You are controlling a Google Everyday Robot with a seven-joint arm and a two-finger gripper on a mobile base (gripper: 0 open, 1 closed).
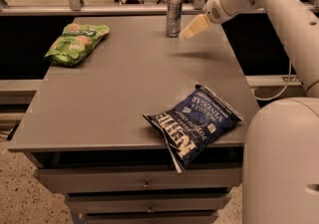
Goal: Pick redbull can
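The redbull can is a slim silver and blue can standing upright near the far edge of the grey table. My gripper hangs above the table just to the right of the can, its pale fingers pointing down-left toward it, with a small gap between them and the can. Nothing is held in it.
A green chip bag lies at the far left of the table. A dark blue chip bag lies at the front right, overhanging the front edge. Drawers sit below the tabletop. My white arm and base fill the right side.
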